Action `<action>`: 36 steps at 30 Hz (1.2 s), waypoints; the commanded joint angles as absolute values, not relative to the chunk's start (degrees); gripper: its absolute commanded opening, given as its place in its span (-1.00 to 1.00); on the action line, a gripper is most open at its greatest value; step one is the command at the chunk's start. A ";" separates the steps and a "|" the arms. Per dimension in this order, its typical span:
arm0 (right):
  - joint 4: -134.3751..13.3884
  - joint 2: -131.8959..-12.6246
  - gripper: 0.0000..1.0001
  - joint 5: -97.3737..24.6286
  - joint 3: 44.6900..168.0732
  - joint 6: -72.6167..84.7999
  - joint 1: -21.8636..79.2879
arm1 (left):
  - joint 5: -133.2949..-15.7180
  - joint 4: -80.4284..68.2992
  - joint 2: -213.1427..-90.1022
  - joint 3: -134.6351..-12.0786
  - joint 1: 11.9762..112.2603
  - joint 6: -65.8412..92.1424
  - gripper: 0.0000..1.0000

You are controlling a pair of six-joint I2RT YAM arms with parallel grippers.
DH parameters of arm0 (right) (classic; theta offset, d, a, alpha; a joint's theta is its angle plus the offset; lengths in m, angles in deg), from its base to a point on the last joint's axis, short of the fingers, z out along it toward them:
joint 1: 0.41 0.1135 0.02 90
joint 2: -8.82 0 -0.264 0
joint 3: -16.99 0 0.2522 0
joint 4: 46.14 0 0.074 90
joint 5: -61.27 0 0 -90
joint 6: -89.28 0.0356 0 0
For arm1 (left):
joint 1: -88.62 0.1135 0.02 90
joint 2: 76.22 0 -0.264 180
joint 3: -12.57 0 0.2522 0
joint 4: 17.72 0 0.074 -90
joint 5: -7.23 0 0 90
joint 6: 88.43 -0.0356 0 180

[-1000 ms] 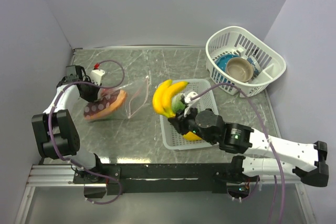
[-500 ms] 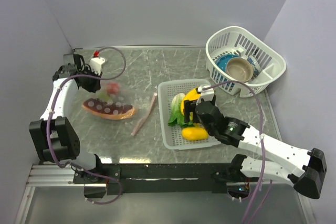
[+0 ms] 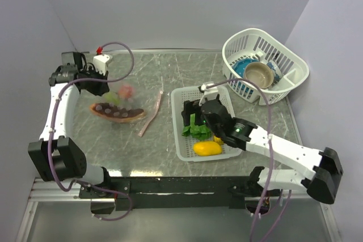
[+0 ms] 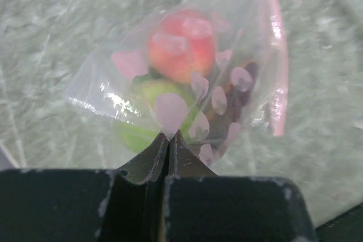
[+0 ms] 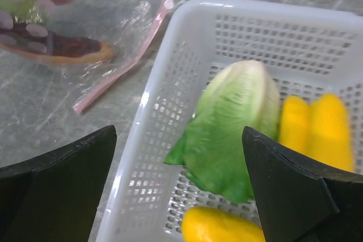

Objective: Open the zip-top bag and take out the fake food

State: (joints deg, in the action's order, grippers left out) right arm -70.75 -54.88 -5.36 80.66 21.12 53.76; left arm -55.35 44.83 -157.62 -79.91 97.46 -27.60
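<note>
The clear zip-top bag (image 3: 127, 106) hangs tilted at the left of the table, its pink zip strip (image 3: 150, 114) trailing toward the tray. My left gripper (image 3: 106, 89) is shut on a corner of the bag's plastic (image 4: 170, 134). Inside the bag are a pink-red fruit (image 4: 181, 43), a green piece (image 4: 150, 97) and an orange and dark red slice (image 3: 116, 113). My right gripper (image 3: 191, 110) stands open over the white perforated tray (image 5: 164, 66), holding nothing. The lettuce (image 5: 232, 123), the bananas (image 5: 317, 128) and a yellow piece (image 5: 221, 228) lie in the tray.
A white basket (image 3: 289, 80) with a blue and a tan bowl stands at the back right. Grey walls close in the table at the left, back and right.
My right gripper has opened and let the bananas drop into the tray. My left gripper has lifted the bag toward the back left, and the food inside has shifted.
</note>
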 commanded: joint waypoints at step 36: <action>-62.27 -105.33 1.00 -16.59 121.62 16.07 53.73 | -78.81 33.31 -165.07 -67.55 93.01 -31.21 -0.98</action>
